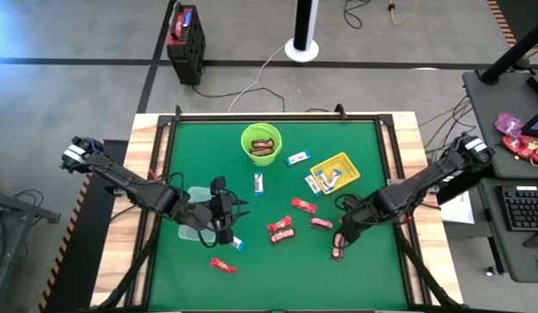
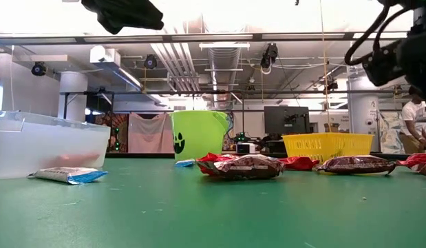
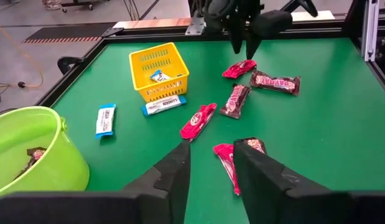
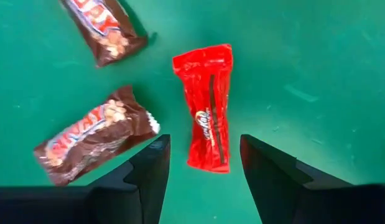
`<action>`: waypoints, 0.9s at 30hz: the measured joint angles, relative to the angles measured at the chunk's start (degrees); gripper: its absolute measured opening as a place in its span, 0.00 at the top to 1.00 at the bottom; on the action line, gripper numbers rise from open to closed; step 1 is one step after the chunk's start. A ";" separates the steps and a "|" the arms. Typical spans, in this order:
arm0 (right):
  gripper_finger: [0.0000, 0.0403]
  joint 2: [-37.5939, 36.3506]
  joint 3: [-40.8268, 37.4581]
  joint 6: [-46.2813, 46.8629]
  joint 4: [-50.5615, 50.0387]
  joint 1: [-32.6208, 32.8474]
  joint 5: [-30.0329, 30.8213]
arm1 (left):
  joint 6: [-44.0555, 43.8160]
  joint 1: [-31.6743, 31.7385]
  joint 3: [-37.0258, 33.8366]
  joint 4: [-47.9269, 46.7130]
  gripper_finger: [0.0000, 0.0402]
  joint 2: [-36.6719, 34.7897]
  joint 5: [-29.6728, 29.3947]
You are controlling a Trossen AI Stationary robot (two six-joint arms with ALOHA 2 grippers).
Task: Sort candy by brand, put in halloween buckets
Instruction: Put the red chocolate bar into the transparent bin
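Observation:
My right gripper (image 4: 203, 142) is open and points down over a red candy bar (image 4: 208, 115) that lies flat on the green mat; its fingers stand on either side without touching. Two brown bars (image 4: 96, 143) (image 4: 105, 28) lie beside it. My left gripper (image 3: 211, 168) is open and empty, above the clear tub (image 1: 195, 219) at the table's left. The lime-green bucket (image 1: 262, 143) holds brown bars. The yellow tray (image 1: 335, 172) holds blue-and-white bars. More red bars (image 1: 280, 224) lie mid-table.
Loose blue-and-white bars (image 1: 236, 244) lie at mid-table (image 1: 260, 183), near the green bucket (image 1: 297, 158) and by the tub. A red bar (image 1: 222, 264) lies toward the near edge. A raised frame (image 1: 386, 174) rims the mat. A person (image 2: 413, 124) stands beyond the table.

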 joint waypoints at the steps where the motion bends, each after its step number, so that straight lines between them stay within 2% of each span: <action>1: 0.53 0.00 -0.81 0.02 0.90 0.13 -0.17 | 0.00 0.00 0.00 0.00 0.71 0.00 0.00; 6: 0.54 0.02 -4.59 0.63 5.30 0.27 -1.85 | 0.23 0.00 0.00 -0.04 0.67 0.00 0.00; 13: 0.55 0.02 -8.09 -0.39 8.60 0.31 -2.57 | 1.46 0.00 0.00 0.01 0.67 0.00 -0.02; 16: 0.63 0.02 -8.71 -0.76 8.51 0.31 -2.30 | 1.49 0.00 0.00 0.03 0.67 0.02 -0.02; 23: 0.89 0.00 -8.42 -2.26 10.22 0.31 -1.07 | 1.70 0.00 0.00 0.04 0.67 0.02 -0.02; 27: 0.93 -1.17 -5.75 -3.06 9.25 0.31 -1.04 | 1.70 0.00 0.00 0.05 0.67 0.03 0.00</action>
